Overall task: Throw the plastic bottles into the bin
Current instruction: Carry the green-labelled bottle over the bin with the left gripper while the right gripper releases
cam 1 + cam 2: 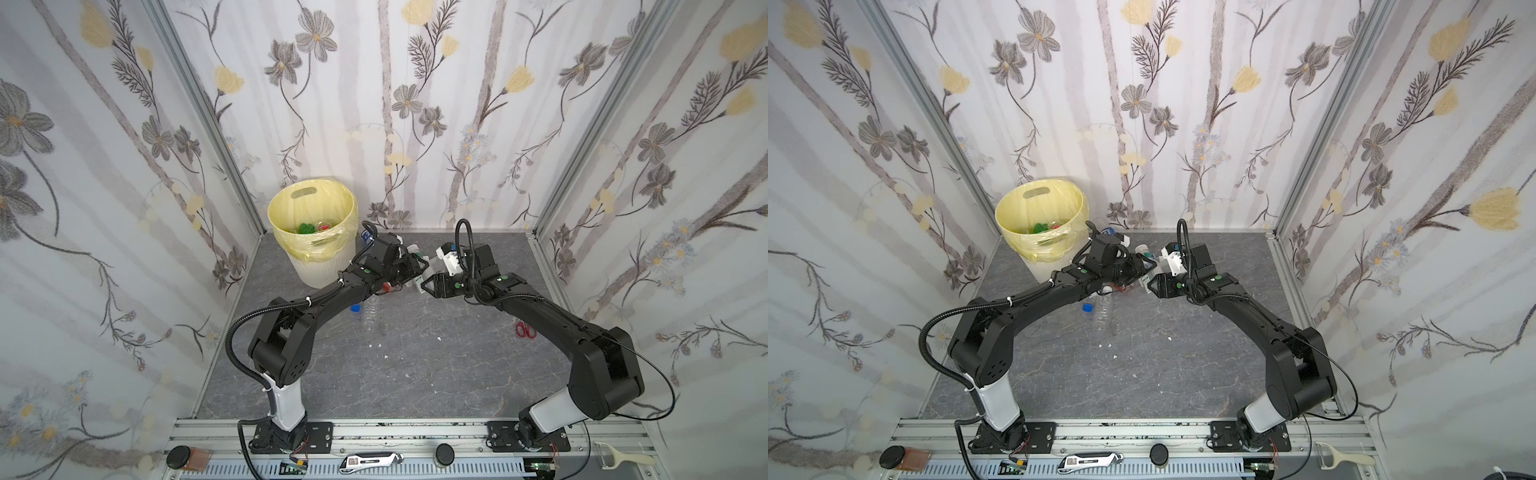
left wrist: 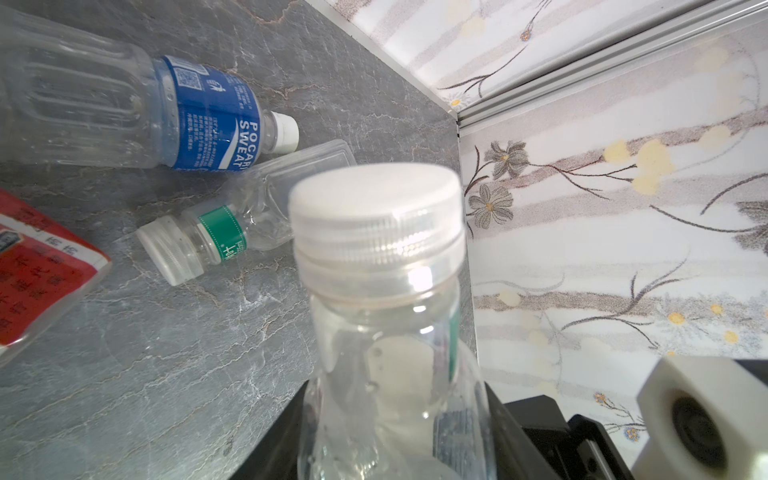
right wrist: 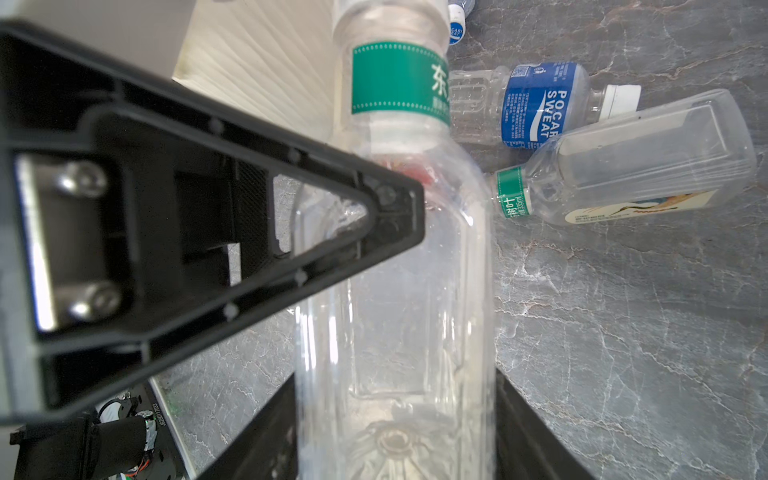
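Rear left, we have the bin standing on the table near the back wall. It has a yellow liner, and green bottles plus a few clear ones lie inside.

Below the left arm a clear bottle lies flat on the table, with a loose blue cap just beside it.

The left gripper sits mid-table just right of the bin. We read it as clamped on the held bottle, which is clear with a white cap and a green label, and is up off the table. In the right wrist view one left finger lies against that bottle's shoulder.

On the table behind the grippers we see three more lying flat:
- a red-label bottle
- a blue-label bottle with a white cap
- a green-band bottle touching the blue-label one

The right gripper meets the left one from the right. Its jaws sit on either side of the held bottle's base end. We cannot tell whether they press it or only flank it.

Further right, red scissors lie on the table beside the right arm, well apart from the bottles.
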Tool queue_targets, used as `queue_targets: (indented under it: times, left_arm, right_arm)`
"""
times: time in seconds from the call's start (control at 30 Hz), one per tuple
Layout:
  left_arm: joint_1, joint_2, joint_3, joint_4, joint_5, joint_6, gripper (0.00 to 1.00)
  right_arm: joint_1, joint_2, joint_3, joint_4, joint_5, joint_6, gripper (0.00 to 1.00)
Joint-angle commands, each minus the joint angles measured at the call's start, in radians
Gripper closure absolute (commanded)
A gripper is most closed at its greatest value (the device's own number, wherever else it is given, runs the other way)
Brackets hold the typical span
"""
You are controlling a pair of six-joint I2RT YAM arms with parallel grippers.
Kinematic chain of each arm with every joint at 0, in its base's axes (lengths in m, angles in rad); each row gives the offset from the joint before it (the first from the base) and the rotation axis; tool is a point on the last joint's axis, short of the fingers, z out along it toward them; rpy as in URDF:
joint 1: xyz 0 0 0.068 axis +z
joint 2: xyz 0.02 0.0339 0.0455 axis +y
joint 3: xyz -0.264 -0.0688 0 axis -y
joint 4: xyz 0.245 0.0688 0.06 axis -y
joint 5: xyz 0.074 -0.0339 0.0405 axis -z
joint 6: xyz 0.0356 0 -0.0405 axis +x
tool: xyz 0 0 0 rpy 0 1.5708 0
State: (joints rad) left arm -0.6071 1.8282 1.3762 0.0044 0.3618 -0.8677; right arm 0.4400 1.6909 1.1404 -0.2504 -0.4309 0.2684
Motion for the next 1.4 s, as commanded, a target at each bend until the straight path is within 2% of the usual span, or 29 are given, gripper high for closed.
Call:
queue_targets:
  times: [0.0, 0.2, 0.3, 0.4, 0.63, 0.9, 1.13, 1.37]
  left_arm:
    - [0.007, -0.01, -0.008, 0.002, -0.021, 0.005, 0.51]
    - [0.012, -0.031, -0.029, 0.0, -0.048, -0.002, 0.51]
    - [0.019, -0.039, -0.033, -0.001, -0.055, -0.015, 0.52]
    - [0.031, -0.059, -0.029, -0.003, -0.067, -0.017, 0.52]
    - [0.059, -0.116, -0.001, -0.006, -0.09, -0.047, 0.52]
    - [0.117, -0.181, 0.105, -0.012, -0.106, -0.081, 0.52]
    - [0.234, -0.25, 0.183, -0.018, -0.118, -0.102, 0.52]
    - [0.405, -0.311, 0.196, -0.023, -0.105, -0.159, 0.52]
  right_arm:
    - [0.002, -0.02, 0.002, 0.05, 0.0, -0.011, 0.3]
    - [0.002, -0.047, 0.001, 0.024, 0.008, -0.027, 0.2]
    - [0.001, -0.073, -0.005, 0.015, 0.02, -0.033, 0.13]
    - [0.001, -0.112, -0.018, 0.008, 0.036, -0.038, 0.01]
    - [-0.001, -0.204, -0.025, -0.016, 0.081, -0.056, 0.0]
    - [0.007, -0.268, 0.029, 0.04, 0.116, -0.052, 0.0]
    - [0.099, -0.256, 0.113, 0.171, 0.166, -0.017, 0.0]
    - [0.221, -0.143, 0.243, 0.235, 0.269, 0.016, 0.0]
